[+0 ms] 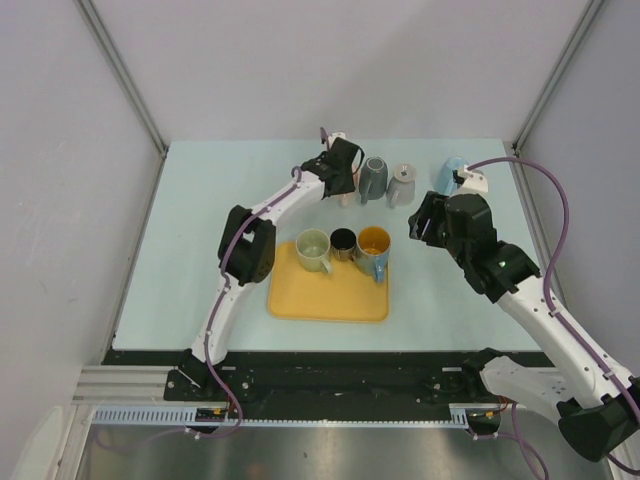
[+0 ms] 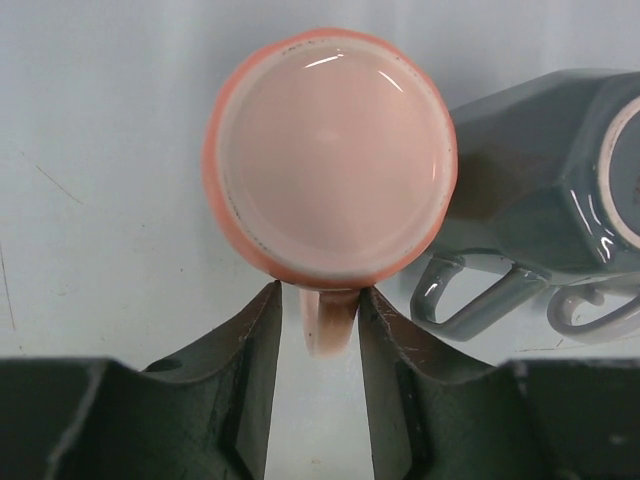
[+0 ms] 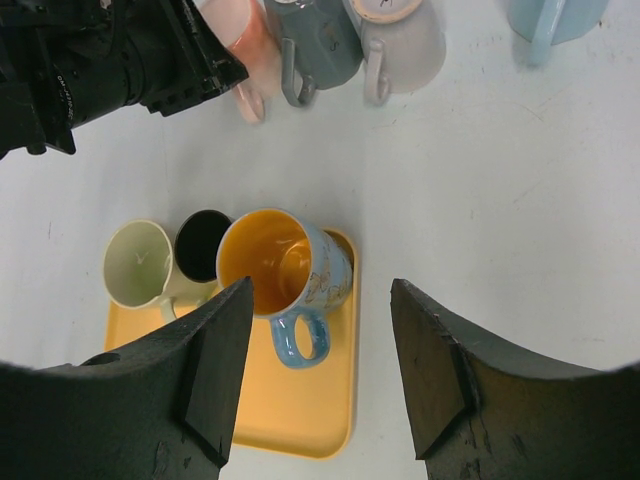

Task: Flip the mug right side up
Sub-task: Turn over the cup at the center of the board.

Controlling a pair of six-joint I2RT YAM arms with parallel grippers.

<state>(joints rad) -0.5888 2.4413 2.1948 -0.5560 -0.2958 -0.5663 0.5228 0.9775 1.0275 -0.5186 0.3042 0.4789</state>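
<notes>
A pink mug (image 2: 330,150) stands upside down on the table, its base toward the left wrist camera and its handle pointing at the gripper. My left gripper (image 2: 320,295) straddles that handle. The right finger touches it and a thin gap shows at the left finger, so the jaws are open but narrow. In the top view the left gripper (image 1: 340,165) covers most of the pink mug (image 1: 347,197). My right gripper (image 3: 320,285) hovers open and empty above the table's right side (image 1: 425,222).
An upside-down grey-blue mug (image 2: 560,190) sits close beside the pink one, followed by a light grey mug (image 1: 401,185) and a light blue mug (image 1: 452,172). An orange tray (image 1: 330,300) holds upright pale green (image 1: 313,248), black (image 1: 343,241) and blue-and-orange (image 1: 374,245) mugs.
</notes>
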